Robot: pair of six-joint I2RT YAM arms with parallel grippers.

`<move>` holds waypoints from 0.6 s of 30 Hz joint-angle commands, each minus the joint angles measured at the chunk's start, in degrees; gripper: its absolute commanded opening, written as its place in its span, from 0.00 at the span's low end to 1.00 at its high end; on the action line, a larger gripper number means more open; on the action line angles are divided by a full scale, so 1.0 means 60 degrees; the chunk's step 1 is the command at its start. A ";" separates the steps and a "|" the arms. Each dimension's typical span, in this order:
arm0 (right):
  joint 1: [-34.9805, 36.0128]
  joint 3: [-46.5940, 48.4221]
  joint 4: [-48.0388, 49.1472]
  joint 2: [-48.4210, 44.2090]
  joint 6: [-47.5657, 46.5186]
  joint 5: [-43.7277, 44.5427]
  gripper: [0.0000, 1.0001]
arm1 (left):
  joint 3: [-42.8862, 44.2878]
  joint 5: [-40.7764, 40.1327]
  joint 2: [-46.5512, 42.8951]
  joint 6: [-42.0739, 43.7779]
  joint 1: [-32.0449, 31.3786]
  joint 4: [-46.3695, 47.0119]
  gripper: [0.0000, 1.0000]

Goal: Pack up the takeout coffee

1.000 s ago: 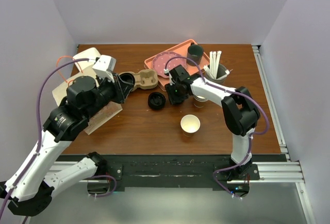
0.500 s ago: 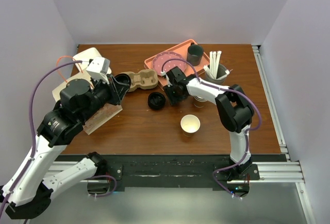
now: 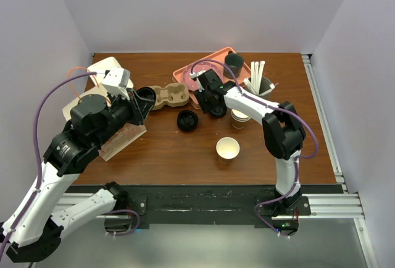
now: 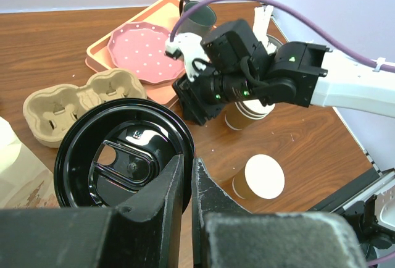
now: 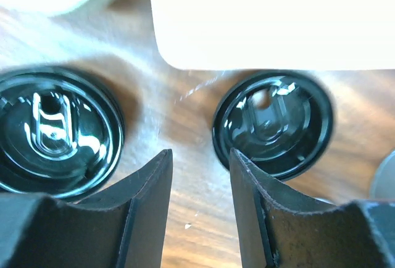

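Left gripper (image 4: 187, 168) clamped on a lid; the cup stands uncovered.

The jaws are nearly together, pinching the rim of a round, glossy black sip lid (image 4: 133, 135) held on edge above the left of the worktop (image 3: 185, 150), just beside a moulded pulp cup carrier (image 3: 170, 95). The right gripper (image 5: 200, 157) hangs with its jaws apart and nothing between them, over the wood near a second black lid (image 3: 187, 120) that lies flat. The brown kraft paper cup (image 3: 227, 149), white inside, stands upright and lidless near the front centre, well apart from both lids. A stack of paper cups (image 3: 239, 118) stands behind it. Farther back lies a salmon tray (image 4: 105, 46) with a dotted pink plate (image 4: 139, 46) and a dark mug (image 3: 233, 64). The worktop is reddish-brown wood grain, enclosed by plain pale lilac walls (image 3: 203, 8).
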 commanded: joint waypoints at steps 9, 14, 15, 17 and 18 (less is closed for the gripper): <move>0.0045 0.0766 -0.0130 0.0678 -0.0580 0.0624 0.45 | 0.0572 -0.0224 0.0098 0.0179 0.0043 0.0008 0.00; 0.0045 0.0663 -0.0101 0.0868 -0.0463 0.0594 0.43 | 0.0572 -0.0268 0.0098 0.0208 0.0043 -0.0022 0.00; 0.0030 0.0634 -0.0072 0.0869 -0.0448 0.0608 0.42 | 0.0572 -0.0282 0.0098 0.0208 0.0043 -0.0022 0.00; 0.0045 0.0590 -0.0028 0.0869 -0.0419 0.0681 0.40 | 0.0587 -0.0312 0.0113 0.0209 0.0029 -0.0051 0.00; 0.0045 0.0576 -0.0028 0.0869 -0.0404 0.0711 0.40 | 0.0587 -0.0326 0.0098 0.0237 0.0043 -0.0036 0.00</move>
